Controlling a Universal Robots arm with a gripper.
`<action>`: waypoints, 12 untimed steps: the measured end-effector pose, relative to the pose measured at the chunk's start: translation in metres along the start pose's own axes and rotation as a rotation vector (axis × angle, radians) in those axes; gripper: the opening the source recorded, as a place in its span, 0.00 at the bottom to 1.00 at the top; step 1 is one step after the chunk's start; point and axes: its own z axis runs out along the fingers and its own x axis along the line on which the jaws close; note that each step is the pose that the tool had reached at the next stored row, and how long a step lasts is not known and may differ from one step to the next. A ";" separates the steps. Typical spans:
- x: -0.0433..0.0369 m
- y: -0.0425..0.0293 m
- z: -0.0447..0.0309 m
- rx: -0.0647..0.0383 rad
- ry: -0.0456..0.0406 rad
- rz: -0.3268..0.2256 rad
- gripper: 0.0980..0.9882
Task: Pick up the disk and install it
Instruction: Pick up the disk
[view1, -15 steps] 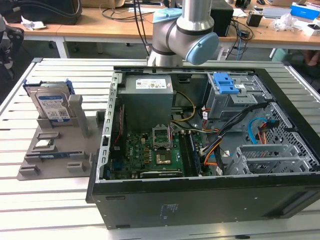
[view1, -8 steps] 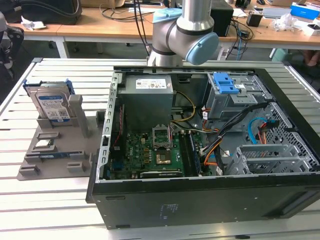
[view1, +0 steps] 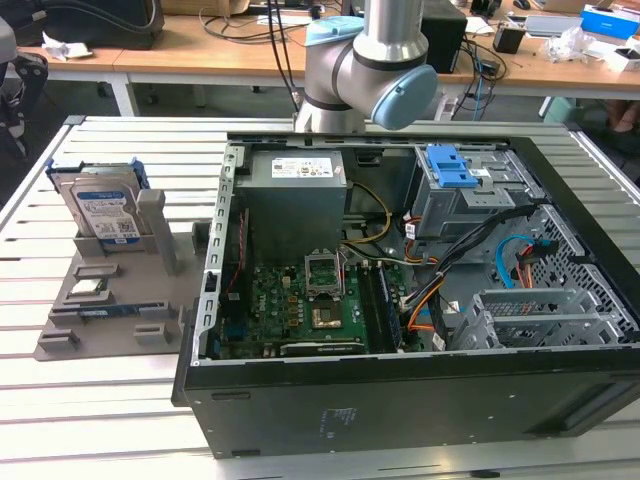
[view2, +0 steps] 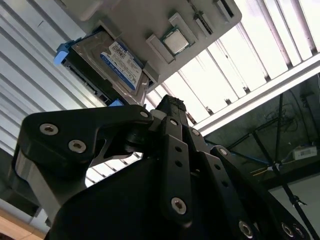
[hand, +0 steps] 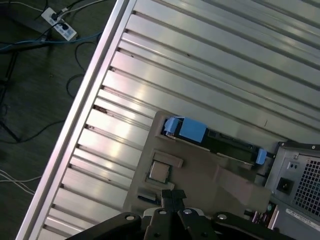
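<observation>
I see the hand (hand: 173, 194) clenched on nothing, well apart from the disk (view1: 100, 205). The disk stands upright in a grey holder (view1: 105, 315) near the tabletop's (view1: 90, 420) edge at the exterior view's left, beside the open computer case (view1: 400, 410).

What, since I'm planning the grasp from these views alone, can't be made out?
Exterior view: posts of the grey holder hide the lower part of the disk.
First wrist view: the disk is edge-on, so its label is hidden.
Second wrist view: the black body of the gripper covers part of the disk's blue frame.
Exterior view: the top edge cuts off the arm.
Exterior view: the top of the grey cage hides its inside.
</observation>
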 end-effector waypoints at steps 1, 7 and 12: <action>0.0000 0.0000 0.0000 0.000 0.0003 -0.007 0.01; 0.0000 0.0000 0.0000 -0.001 0.0016 -0.035 0.01; 0.0000 0.0000 0.0000 -0.002 0.0029 -0.065 0.01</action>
